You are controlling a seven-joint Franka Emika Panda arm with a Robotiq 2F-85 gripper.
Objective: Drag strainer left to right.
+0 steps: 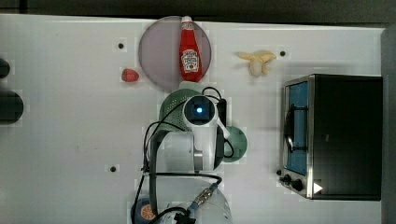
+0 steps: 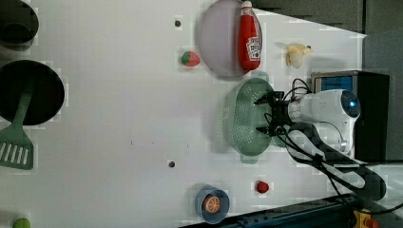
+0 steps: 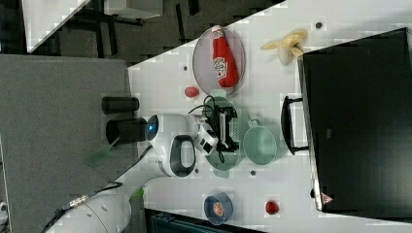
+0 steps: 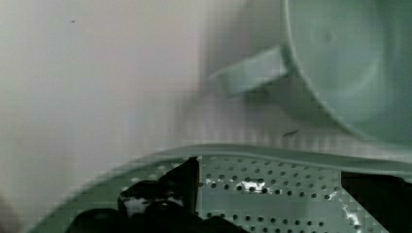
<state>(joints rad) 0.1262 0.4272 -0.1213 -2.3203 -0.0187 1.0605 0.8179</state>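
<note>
The strainer (image 2: 237,118) is a pale mint-green oval basin with rows of tiny holes, lying near the middle of the white table. In the top view the arm's wrist covers most of the strainer (image 1: 173,109). My gripper (image 2: 259,115) is open, with its black fingers (image 2: 261,101) lowered inside the basin by its long wall on the left view's right. The wrist view shows both fingertips (image 4: 187,177) above the perforated floor of the strainer (image 4: 267,194), just inside the rim. Nothing is held. In the right view the gripper (image 3: 230,128) sits over the strainer (image 3: 224,164).
A round green mug (image 3: 260,144) with a handle stands just beyond the strainer's rim (image 4: 350,63). A ketchup bottle (image 1: 190,49) lies on a grey plate (image 1: 156,51). Also here are a strawberry (image 1: 130,75), a banana (image 1: 257,60), a toaster oven (image 1: 336,135) and a blue bowl (image 2: 212,204).
</note>
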